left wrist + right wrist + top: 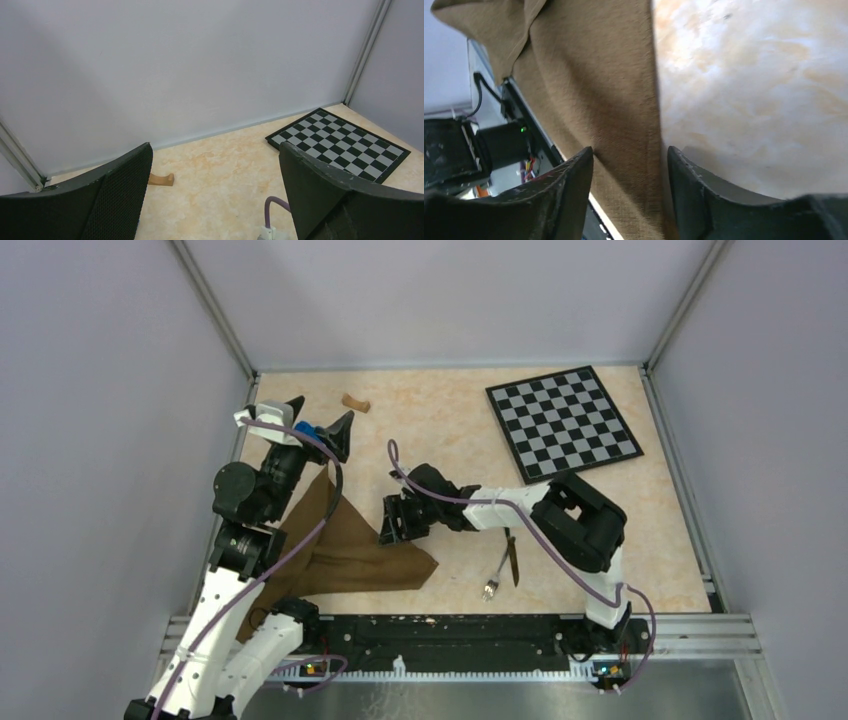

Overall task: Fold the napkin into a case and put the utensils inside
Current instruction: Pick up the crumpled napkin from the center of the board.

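Note:
The dark-brown napkin (pixel 345 550) lies crumpled at the left of the table, and its near-left part hangs over the front edge. My right gripper (pixel 393 523) is low over the napkin's right edge. In the right wrist view its fingers (pixel 574 175) stand apart with the cloth edge (pixel 624 125) between them, not pinched. My left gripper (pixel 323 412) is raised at the far left, wide open and empty; it (pixel 215 150) looks toward the back wall. The silver fork (pixel 494 578) and the dark knife (pixel 512 558) lie side by side near the front edge, right of the napkin. No folded case shows.
A checkerboard (pixel 562 422) lies at the back right. A small tan piece (pixel 355 402) sits near the back wall, close to my left gripper. The black front rail (pixel 450 630) runs along the near edge. Grey walls enclose the table.

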### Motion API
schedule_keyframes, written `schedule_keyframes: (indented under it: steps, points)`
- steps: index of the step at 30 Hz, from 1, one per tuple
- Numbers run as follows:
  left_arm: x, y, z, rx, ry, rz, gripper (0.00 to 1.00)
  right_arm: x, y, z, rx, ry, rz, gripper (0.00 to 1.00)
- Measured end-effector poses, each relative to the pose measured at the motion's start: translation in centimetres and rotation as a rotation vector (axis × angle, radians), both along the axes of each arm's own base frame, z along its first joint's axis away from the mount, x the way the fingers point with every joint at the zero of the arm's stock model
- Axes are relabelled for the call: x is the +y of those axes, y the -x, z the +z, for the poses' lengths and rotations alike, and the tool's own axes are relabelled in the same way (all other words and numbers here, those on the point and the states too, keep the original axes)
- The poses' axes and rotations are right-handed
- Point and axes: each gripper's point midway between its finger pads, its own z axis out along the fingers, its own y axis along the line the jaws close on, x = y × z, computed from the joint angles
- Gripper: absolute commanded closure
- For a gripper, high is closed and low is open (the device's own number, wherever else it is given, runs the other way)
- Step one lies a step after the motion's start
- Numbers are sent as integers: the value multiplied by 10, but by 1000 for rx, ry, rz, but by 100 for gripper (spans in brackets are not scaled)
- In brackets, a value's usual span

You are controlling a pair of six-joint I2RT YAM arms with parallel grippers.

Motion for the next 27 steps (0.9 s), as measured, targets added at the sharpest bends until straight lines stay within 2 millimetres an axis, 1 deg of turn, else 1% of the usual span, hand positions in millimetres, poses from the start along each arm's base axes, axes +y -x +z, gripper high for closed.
schedule_keyframes:
  steps: [2,3,5,6,7,10,12,13,14,15,16,17,18,19,20,21,23,24,25,27]
  points:
    - [0,0,0,-1,0,0,0,5,9,1,4,-24,30,59]
    - [0,0,0,-2,0,-3,0,6,13,1,7,-36,40,66]
    - [-1,0,0,-1,-1,-4,0,5,21,-2,24,-57,57,83]
    - [-1,0,0,-2,-1,-6,0,4,24,-5,37,-65,60,94]
    - [-1,0,0,-2,-2,-7,0,2,27,-7,45,-70,63,100]
    - [-2,-1,-1,4,-3,-7,0,-5,28,-12,60,-76,45,100]
    - [-2,-2,-2,5,-3,-7,0,-19,24,-13,60,-80,7,100]
    - [-2,-3,-3,9,-5,-7,0,-28,21,-12,58,-81,-16,100]
    - [-3,-4,-4,13,-6,-7,0,-41,15,-11,52,-77,-58,100]
    - [-3,-5,-5,16,-6,-7,0,-56,7,-8,39,-70,-103,100]
    - [-3,-6,-6,20,-7,-7,0,-75,-3,-4,14,-53,-170,100]
    - [-3,-7,-7,23,-8,-7,0,-92,-11,2,-16,-39,-228,100]
    - [-3,-7,-7,24,-8,-7,0,-112,-23,12,-66,-26,-303,100]
    - [-4,-8,-8,26,-8,-8,0,-124,-29,22,-109,-23,-351,100]
    - [-4,-8,-8,28,-6,-8,0,-135,-32,35,-155,-28,-394,100]
    - [-4,-8,-9,30,-6,-9,0,-142,-33,43,-185,-36,-418,100]
    - [-5,-9,-10,35,-7,-12,0,-155,-30,61,-245,-61,-461,100]
    - [-6,-11,-11,40,-7,-13,0,-161,-28,64,-262,-62,-479,96]
    - [-6,-13,-13,47,-8,-13,0,-168,-26,64,-276,-55,-499,88]
    - [-8,-17,-17,66,-11,-14,0,-181,-24,58,-290,-20,-529,76]
